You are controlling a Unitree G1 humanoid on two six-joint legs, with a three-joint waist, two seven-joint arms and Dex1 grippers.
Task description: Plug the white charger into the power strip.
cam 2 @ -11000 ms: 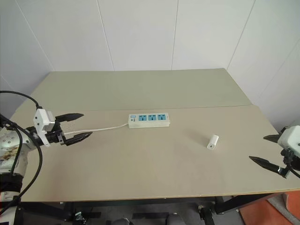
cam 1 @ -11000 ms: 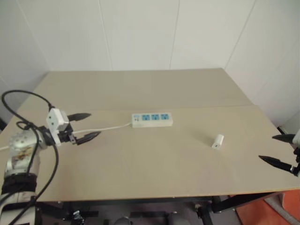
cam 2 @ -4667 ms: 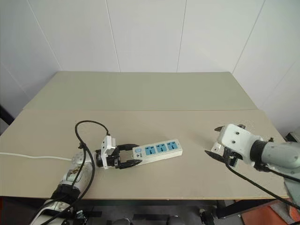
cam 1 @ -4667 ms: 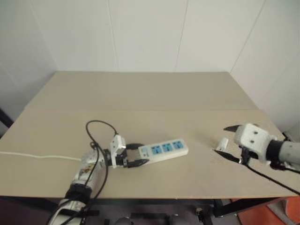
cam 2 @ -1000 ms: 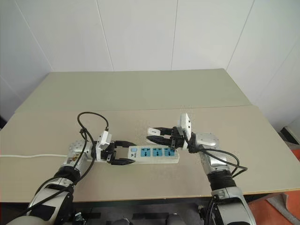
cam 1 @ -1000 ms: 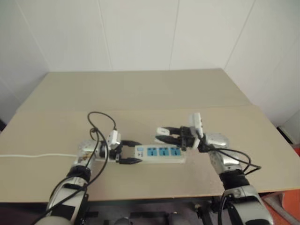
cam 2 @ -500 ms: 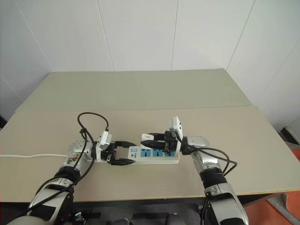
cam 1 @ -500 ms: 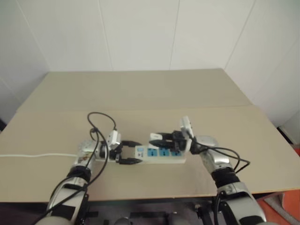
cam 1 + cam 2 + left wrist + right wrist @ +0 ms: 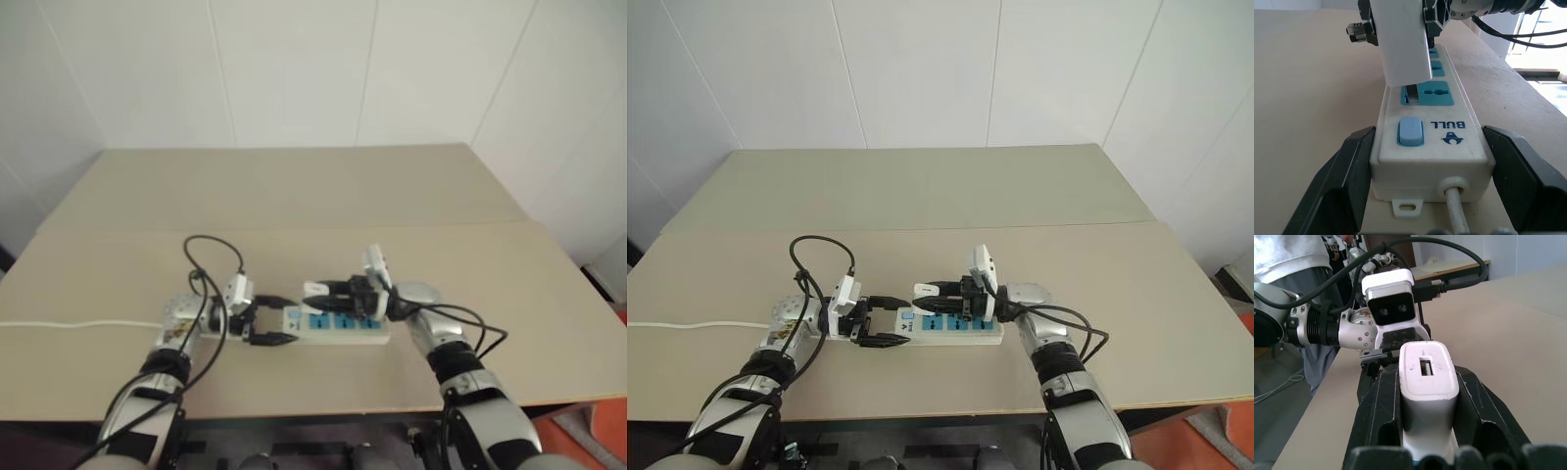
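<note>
The power strip (image 9: 988,335) lies on the table in front of me, its switch end toward my left arm. My left gripper (image 9: 909,320) is shut on that end, one finger (image 9: 1352,171) on each long side, beside the blue switch (image 9: 1409,132). My right gripper (image 9: 1426,371) is shut on the white charger (image 9: 1427,377) and reaches in from the right, level. The charger (image 9: 1403,39) stands just over the socket nearest the switch, slightly tilted. One prong meets that socket's slot (image 9: 1410,94). The other two sockets lie under my right gripper.
The strip's white cord (image 9: 686,325) runs off to the table's left edge. Black cables (image 9: 818,257) loop over my left arm. The tan table (image 9: 921,196) stretches back to white walls. A person in a white top (image 9: 1283,254) stands beyond the table's left side.
My right gripper has picked up the charger from the table right of the strip and carried it leftward to the socket by the switch. The left gripper has taken hold of the strip and drawn it nearer to me.
</note>
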